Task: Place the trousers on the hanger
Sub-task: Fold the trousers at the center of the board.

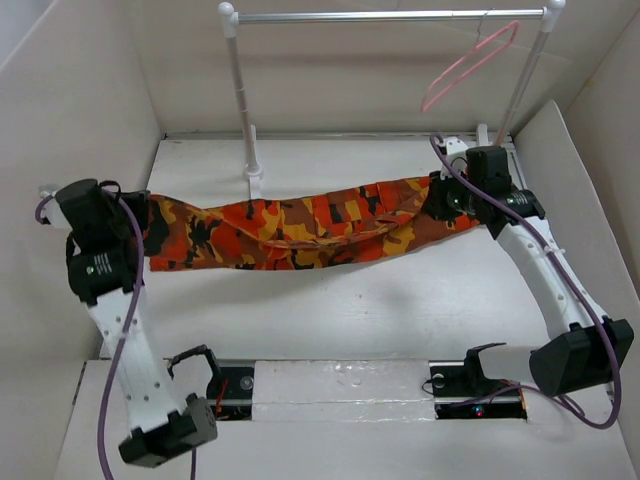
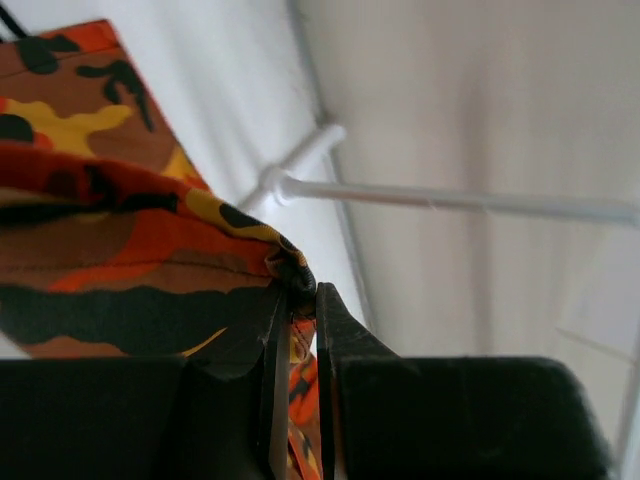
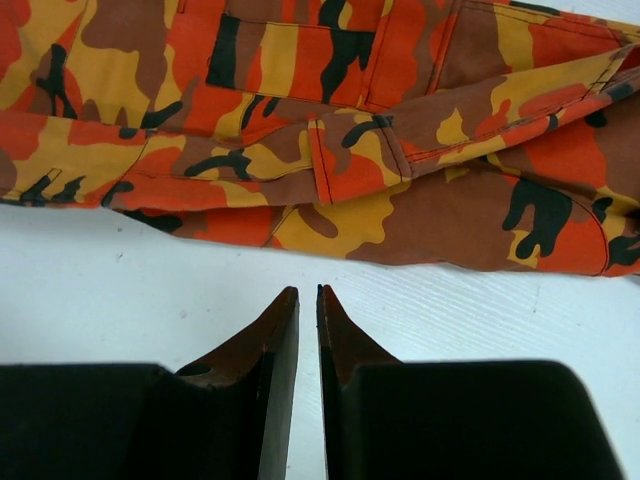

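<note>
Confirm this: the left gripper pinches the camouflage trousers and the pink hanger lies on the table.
Wrong in one point: the pink hanger hangs from the metal rail, not on the table, as the top external view shows. The left gripper does pinch the camouflage trousers.

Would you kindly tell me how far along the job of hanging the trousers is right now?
Done: little; the hanger hangs bare on the rail. In hand: the left gripper pinches one end of the trousers in its fingers, and they stretch across the table. The right gripper sits with fingers closed on nothing, just short of the cloth. Left: getting the trousers onto the hanger.
</note>
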Tool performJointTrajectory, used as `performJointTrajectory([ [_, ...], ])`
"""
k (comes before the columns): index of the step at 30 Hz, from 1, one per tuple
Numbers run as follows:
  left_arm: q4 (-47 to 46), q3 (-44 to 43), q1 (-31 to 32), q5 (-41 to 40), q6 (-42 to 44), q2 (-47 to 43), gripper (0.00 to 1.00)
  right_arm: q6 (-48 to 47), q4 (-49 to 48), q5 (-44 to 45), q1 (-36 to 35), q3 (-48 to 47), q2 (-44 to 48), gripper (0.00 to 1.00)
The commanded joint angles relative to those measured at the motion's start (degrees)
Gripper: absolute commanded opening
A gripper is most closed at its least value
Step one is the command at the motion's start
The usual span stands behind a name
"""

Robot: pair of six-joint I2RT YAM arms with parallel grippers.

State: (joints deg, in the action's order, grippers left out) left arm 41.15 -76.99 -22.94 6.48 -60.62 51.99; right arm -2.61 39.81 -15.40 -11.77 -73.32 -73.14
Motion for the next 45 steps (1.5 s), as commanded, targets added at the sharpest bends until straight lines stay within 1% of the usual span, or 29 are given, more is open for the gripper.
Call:
performJointTrajectory([
  [1, -11.14, 5.08, -1.49, -5.34, -2.22, 4.43, 0.0, 0.06, -2.46, -1.48, -0.88, -0.42, -0.42, 0.18],
  [2, -12.31, 9.1, -3.67, -4.47, -2.48, 5.4, 0.0, 0.06, -2.55, -1.48, -0.89, -0.51, -0.42, 0.18],
  [4, -16.07, 12.9, -5.53, -1.83, -2.49, 10.31, 0.0, 0.06, -2.63, -1.91, -0.89, -0.42, -0.51, 0.18],
  [5, -16.18, 13.88, -6.15, -1.91, -2.14, 12.33, 0.0, 0.24, -2.98, -2.35, -1.41, -0.07, -0.33, 0.19],
  [7, -16.53, 13.71, -7.2, -1.65, -0.48, 19.36, 0.0, 0.41, -3.34, -2.97, -1.41, 0.54, -0.07, 0.19],
  [9, -16.01, 10.91, -7.21, -4.1, 0.15, 25.58, 0.0, 0.24, -3.51, -2.97, -1.41, 0.37, 0.02, 0.19],
  [10, -15.31, 6.63, -7.21, -4.8, 1.2, 29.36, 0.0, 0.06, -3.43, -2.1, -1.94, 0.46, -0.15, 0.19],
  [11, -15.31, 6.59, -7.21, -4.81, 1.21, 29.4, 0.0, 0.06, -3.43, -2.09, -1.94, 0.46, -0.16, 0.2],
  [12, -15.39, 5.2, -7.21, -5.25, 1.55, 32.79, 0.0, 0.06, -3.51, -1.66, -1.94, 0.72, -0.16, 0.2],
  [15, -14.96, 1.32, -7.21, -5.87, 2.35, 37.9, 0.0, -0.29, -3.34, 2.03, -1.94, 0.98, -0.42, 0.2],
  [16, -14.78, 0.88, -7.21, -8.04, 2.52, 39.06, 0.0, -0.29, -3.51, 3.34, -1.94, 0.9, -0.51, 0.2],
  [18, -15.3, -0.26, -7.21, -9.12, 3.58, 41.26, 0.0, -0.11, -3.52, 5.2, 0.68, 0.55, -1.64, 0.2],
  [20, -16.09, -0.18, -7.21, -9.03, 4.1, 42.05, 0.0, 0.76, -3.6, 3.37, 4.02, 0.54, -3.83, 0.19],
  [21, -17.31, 0.0, -7.21, -8.77, 4.37, 42.49, 0.0, 1.2, -4.21, 2.84, 6.99, 0.72, -5.07, 0.18],
  [23, -18.2, 0.26, -7.21, -7.98, 4.63, 43.2, 0.0, 2.52, -5.88, 3.44, 9.73, 0.98, -7.7, 0.19],
  [24, -18.21, 0.0, -7.21, -8.06, 4.89, 44.16, 0.0, 2.44, -7.28, 3.71, 12.79, 2.03, -9.46, 0.2],
  [25, -18.47, -0.09, -7.21, -7.98, 4.98, 44.86, 0.0, 5.31, -10.95, 4.67, 14.3, 2.82, -10.26, 0.25],
  [26, -18.21, -0.44, -7.21, -7.71, 4.9, 46.17, 0.0, 5.86, -12.99, 5.63, 15.71, 3.35, -10.96, 0.36],
  [28, -18.73, -0.88, -7.21, -7.71, 5.07, 47.41, 0.0, 6.39, -15.37, 6.51, 20.54, 1.87, -14.64, 0.45],
  [29, -18.82, -1.75, -7.21, -8.06, 5.16, 48.72, 0.0, 6.57, -15.29, 5.13, 22.3, 0.73, -15.96, 0.51],
  [31, -19.61, -2.81, -7.21, -7.8, 5.69, 50.13, 0.0, 7.44, -15.2, 3.1, 26.6, -1.47, -18.86, 0.55],
  [33, -19.0, -4.83, -7.21, -7.62, 6.04, 52.77, 0.0, 7.53, -16.16, 2.04, 28.64, -1.3, -19.4, 0.61],
  [36, -17.68, -7.12, -7.21, -7.89, 7.53, 55.67, 0.0, 8.14, -15.03, 3.36, 32.76, -0.95, -21.33, 0.69],
  [38, -17.24, -8.25, -7.21, -8.5, 9.63, 56.2, 0.0, 10.78, -16.78, -0.22, 36.88, 1.23, -23.26, 0.73],
  [39, -16.46, -8.61, -7.21, -9.63, 9.9, 56.03, 0.01, 12.18, -17.92, -3.38, 37.95, 2.12, -24.14, 0.74],
  [40, -17.14, -8.61, -7.21, -9.91, 10.6, 55.42, 0.11, 12.89, -19.32, -3.41, 38.57, 2.13, -24.93, 0.75],
  [42, -18.12, -8.44, -6.59, -10.26, 12.1, 52.88, 0.25, 14.38, -21.87, -7.62, 39.1, 2.57, -27.13, 0.77],
  [43, -18.73, -8.61, -5.98, -11.39, 12.54, 51.65, 0.41, 15.52, -23.62, -8.5, 39.1, 2.31, -27.66, 0.77],
  [45, -19.17, -8.26, -5.37, -13.15, 13.77, 47.52, 0.54, 17.19, -26.35, -8.95, 39.1, 2.04, -28.89, 0.78],
])
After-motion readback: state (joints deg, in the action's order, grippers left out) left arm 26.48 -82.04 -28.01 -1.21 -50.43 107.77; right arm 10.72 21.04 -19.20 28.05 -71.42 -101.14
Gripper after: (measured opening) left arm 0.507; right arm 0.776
